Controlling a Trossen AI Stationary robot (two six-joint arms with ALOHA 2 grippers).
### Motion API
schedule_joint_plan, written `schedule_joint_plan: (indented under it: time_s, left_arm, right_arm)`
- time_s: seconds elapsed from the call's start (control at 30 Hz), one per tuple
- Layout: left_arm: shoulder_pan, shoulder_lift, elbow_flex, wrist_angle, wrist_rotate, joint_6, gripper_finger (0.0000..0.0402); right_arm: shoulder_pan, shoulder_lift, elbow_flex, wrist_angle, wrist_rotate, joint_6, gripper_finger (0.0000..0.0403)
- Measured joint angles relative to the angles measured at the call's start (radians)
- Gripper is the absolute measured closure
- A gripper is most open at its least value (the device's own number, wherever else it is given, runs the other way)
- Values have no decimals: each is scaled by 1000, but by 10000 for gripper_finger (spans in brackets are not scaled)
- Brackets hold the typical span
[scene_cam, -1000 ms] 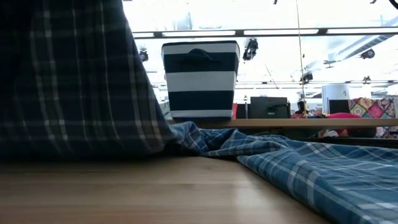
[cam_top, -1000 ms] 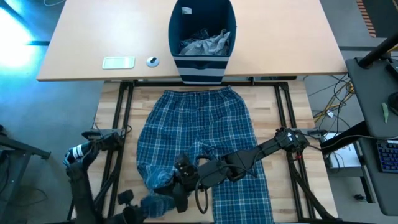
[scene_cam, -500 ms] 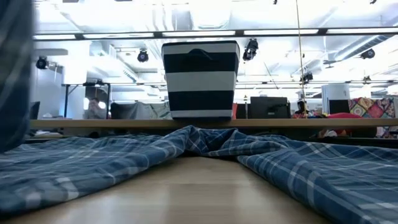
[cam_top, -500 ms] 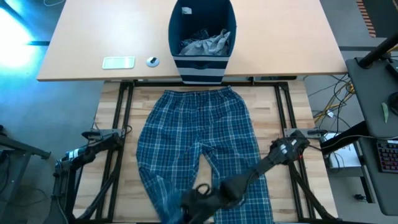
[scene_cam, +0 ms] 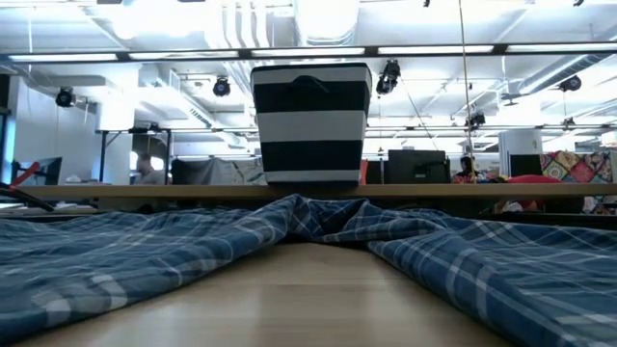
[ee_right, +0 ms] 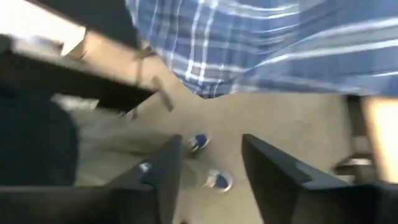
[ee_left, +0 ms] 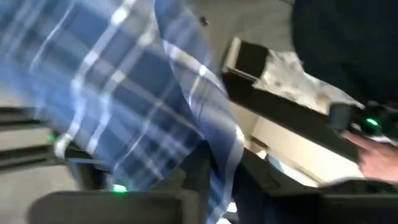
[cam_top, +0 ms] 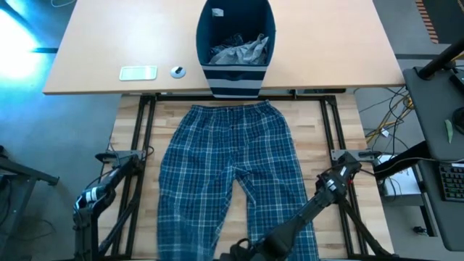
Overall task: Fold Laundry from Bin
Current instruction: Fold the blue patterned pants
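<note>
Fingers of the right gripper (ee_right: 208,171) stand spread with nothing between them, past the near edge of the tabletop (cam_top: 326,130), where plaid cloth hangs in its wrist view; whether the left gripper (ee_left: 205,186) is spread or pinching the plaid hem draped just before it, I cannot tell. Plaid trousers (cam_top: 232,174) lie flat, waistband toward the bin (cam_top: 236,43), probably laid out for folding. Grey laundry (cam_top: 243,49) waits in the bin.
</note>
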Motion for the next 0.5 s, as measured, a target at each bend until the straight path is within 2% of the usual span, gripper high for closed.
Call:
schedule_joint_plan:
  time_s: [0.13, 0.27, 0.37, 0.5]
  left_arm:
    - [-4, 2, 15, 16, -18, 9, 283]
    - [-7, 1, 71, -92, -106, 70, 219]
    - [-4, -23, 92, -266, -184, 124, 187]
    - [32, -59, 85, -613, -386, 181, 175]
  right_arm:
    - [-25, -12, 2, -147, 169, 38, 195]
    - [-64, -40, 2, -344, 298, 109, 187]
    - [-109, -85, 2, -555, 350, 153, 187]
    - [-202, -115, -5, -837, 401, 167, 188]
